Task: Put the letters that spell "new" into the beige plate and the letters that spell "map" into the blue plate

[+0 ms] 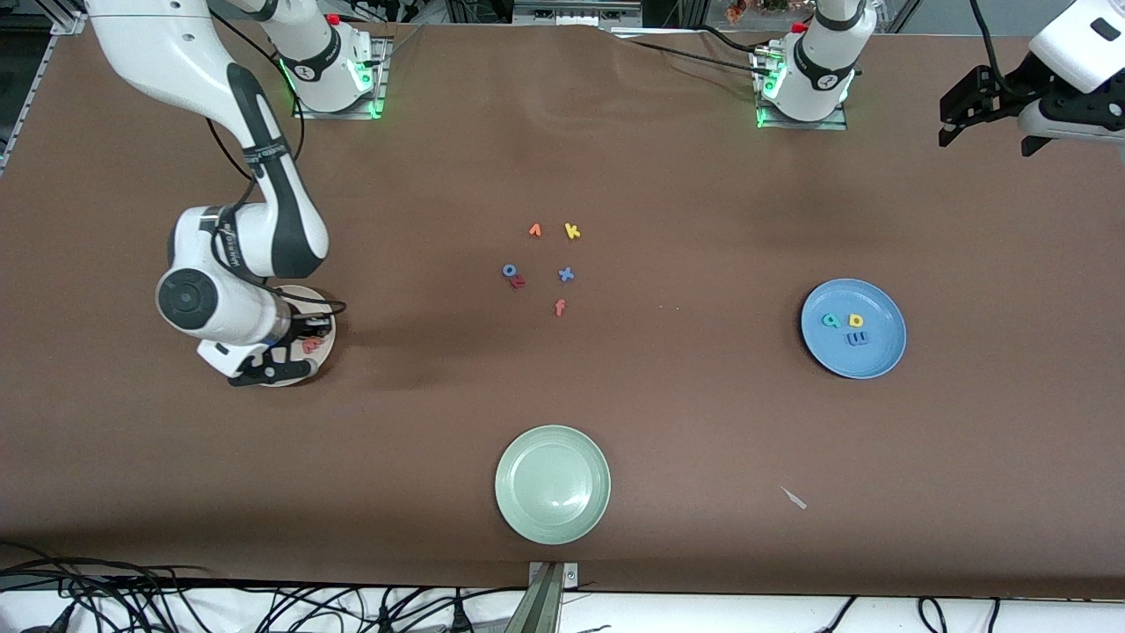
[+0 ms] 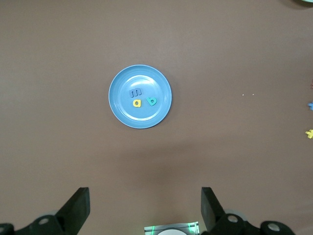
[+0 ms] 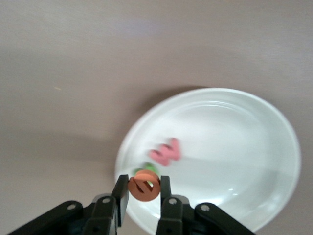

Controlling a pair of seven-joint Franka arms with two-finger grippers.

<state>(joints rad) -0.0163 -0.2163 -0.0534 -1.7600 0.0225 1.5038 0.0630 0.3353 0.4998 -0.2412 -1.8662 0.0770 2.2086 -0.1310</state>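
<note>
- Right gripper point(image 3: 144, 195): jaws clamped on the orange e point(image 3: 144, 185), hanging low over the beige plate point(image 3: 234, 122) at the left of the front view, where the arm hides most of the plate.
- Plate contents: the pinkish-red w point(image 3: 166, 152) lies inside; the green n point(image 3: 146, 169) shows only as a sliver just above the e in the right wrist view.
- Step in hand, as judged: release of the e, the last letter of "new".
- Advice: the e hangs close to the plate's rim. Carry it toward the plate's middle, clear of the w and n, lower it close to the surface, then part the jaws and lift straight up so the foam does not cling or bounce out.
- Left gripper point(image 2: 145, 208): jaws wide apart, holding nothing, waiting high at the upper right of the front view.
- Blue plate point(image 1: 879, 360), right of the front view: holds the blue m point(image 1: 857, 338), yellow a point(image 1: 855, 321) and teal p point(image 1: 831, 321); that word looks complete.
- Stray letters point(image 1: 545, 264) at centre are not wanted.
</note>
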